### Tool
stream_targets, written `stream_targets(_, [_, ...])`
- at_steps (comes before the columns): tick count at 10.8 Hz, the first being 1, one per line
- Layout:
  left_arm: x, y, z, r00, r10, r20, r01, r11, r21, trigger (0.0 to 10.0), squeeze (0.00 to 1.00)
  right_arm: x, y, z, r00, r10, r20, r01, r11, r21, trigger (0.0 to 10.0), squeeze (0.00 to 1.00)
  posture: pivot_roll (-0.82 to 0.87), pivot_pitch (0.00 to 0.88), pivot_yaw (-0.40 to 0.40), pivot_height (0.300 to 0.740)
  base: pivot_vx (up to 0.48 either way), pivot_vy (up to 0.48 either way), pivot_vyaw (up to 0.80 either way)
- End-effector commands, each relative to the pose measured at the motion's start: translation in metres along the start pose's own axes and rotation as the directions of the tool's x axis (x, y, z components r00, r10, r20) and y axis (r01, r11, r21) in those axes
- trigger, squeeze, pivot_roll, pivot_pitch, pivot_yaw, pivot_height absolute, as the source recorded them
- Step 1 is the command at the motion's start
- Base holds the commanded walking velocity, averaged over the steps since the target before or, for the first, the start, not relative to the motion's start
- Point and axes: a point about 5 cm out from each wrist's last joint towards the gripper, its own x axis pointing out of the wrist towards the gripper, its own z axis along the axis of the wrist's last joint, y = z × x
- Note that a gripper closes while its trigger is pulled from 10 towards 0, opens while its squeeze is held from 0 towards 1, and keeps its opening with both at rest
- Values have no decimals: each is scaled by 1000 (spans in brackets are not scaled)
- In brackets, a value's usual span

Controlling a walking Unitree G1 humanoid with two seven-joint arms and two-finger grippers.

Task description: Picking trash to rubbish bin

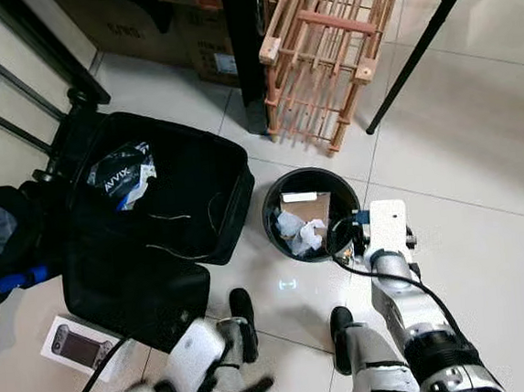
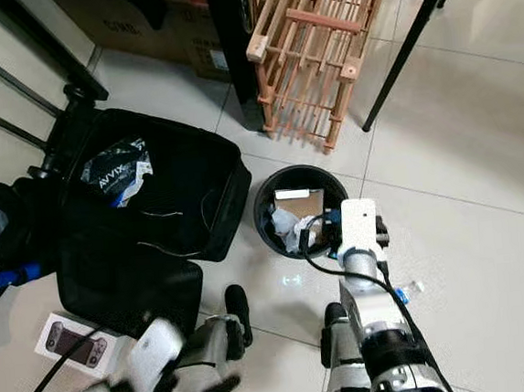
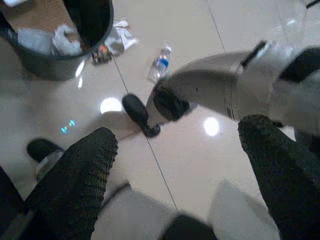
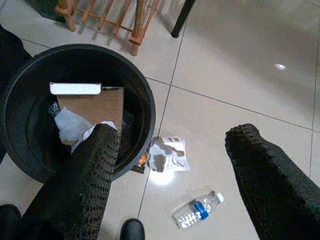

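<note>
My right fingers (image 4: 95,185) are spread wide with nothing in them, hanging by the bin (image 4: 145,107) rim. Bottle (image 4: 197,209) and wrapper (image 4: 167,154) lie on the floor just beside it. I reckon a sloppy drop could clip the rim, or roll that bottle away. Right arm reaches forward and down; left gripper (image 3: 175,185), also spread and empty, hangs low.

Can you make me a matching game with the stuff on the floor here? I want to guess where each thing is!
Things:
1. cardboard piece
2. plastic bottle
3. crumpled wrapper
4. wooden rack

Places:
A. lying on the tiles, clear with a blue label
B. inside the black bin
C. standing beyond the bin
D. on the floor right beside the bin

Pairs: 1-B, 2-A, 3-D, 4-C
</note>
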Motion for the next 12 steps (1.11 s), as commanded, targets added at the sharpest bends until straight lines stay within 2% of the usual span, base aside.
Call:
stream_targets(1, [4,-3,-13,999,-8,-38,6,1000,-29,10000,0,-3,0,-17,998,3,-58,-3,1000,1,10000,1000,105,447,72,740,0,0,0])
stream_targets(6, [31,22,1,999,24,40,-25,1000,8,10000,0,-5,0,-12,999,34,-26,-33,999,32,10000,1000,79,288,61,740,0,0,0])
stream_targets(10, [57,46,27,983,116,145,-121,992,26,10000,0,-14,-13,-3,998,45,52,-47,998,38,10000,1000,44,177,50,740,0,0,0])
stream_targets(12, [63,51,36,972,148,185,-157,987,33,10000,0,-19,-20,3,995,44,88,-46,999,28,10000,1000,31,152,49,740,0,0,0])
